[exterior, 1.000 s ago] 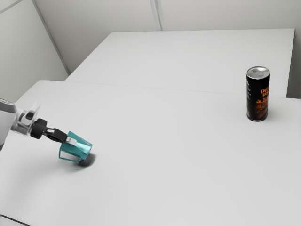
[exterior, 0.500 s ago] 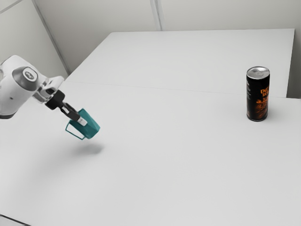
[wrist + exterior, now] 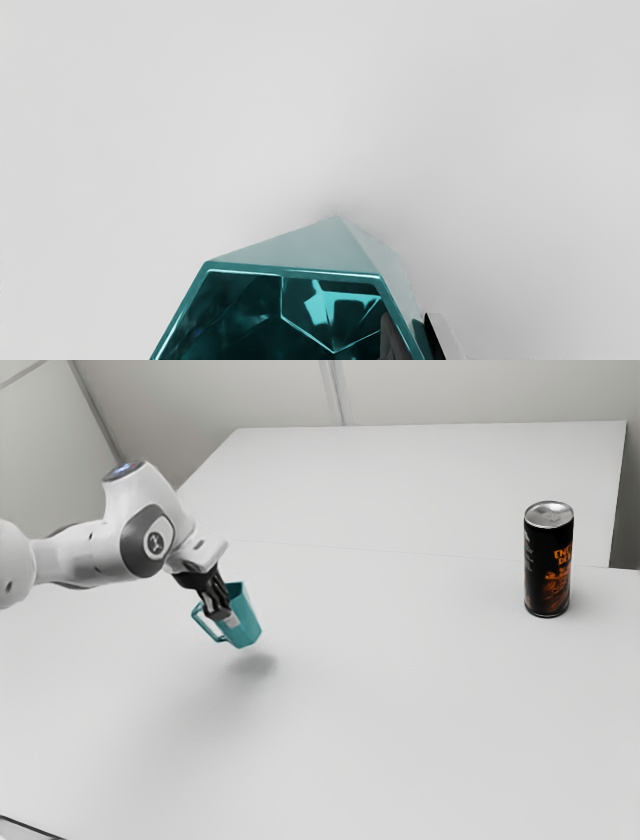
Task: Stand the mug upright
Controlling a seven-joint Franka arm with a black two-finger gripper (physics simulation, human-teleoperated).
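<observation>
Mug (image 3: 245, 624) hangs in the tool (image 3: 231, 620), above the counter (image 3: 400, 710), its shadow lying apart from its base in the exterior view. Compared with the two earlier pictures it has travelled toward the exterior view's right, and its lean has lessened: the mouth has swung further upward and the base further down. It is closer to upright but still tilted, with the base toward the exterior view's right and the handle (image 3: 207, 624) on the left side. I judge the task to be in the righting stage, with the rest of the tilt to take out and the base to be set down flat.

The tool is closed to about the thickness of the wall it pinches: in the wrist view one finger appears inside the mouth and the other lies against the outside. That off-centre hold could let the mug pivot if the base lands on an edge. A dark can (image 3: 548, 560) stands well apart, toward the exterior view's right.
</observation>
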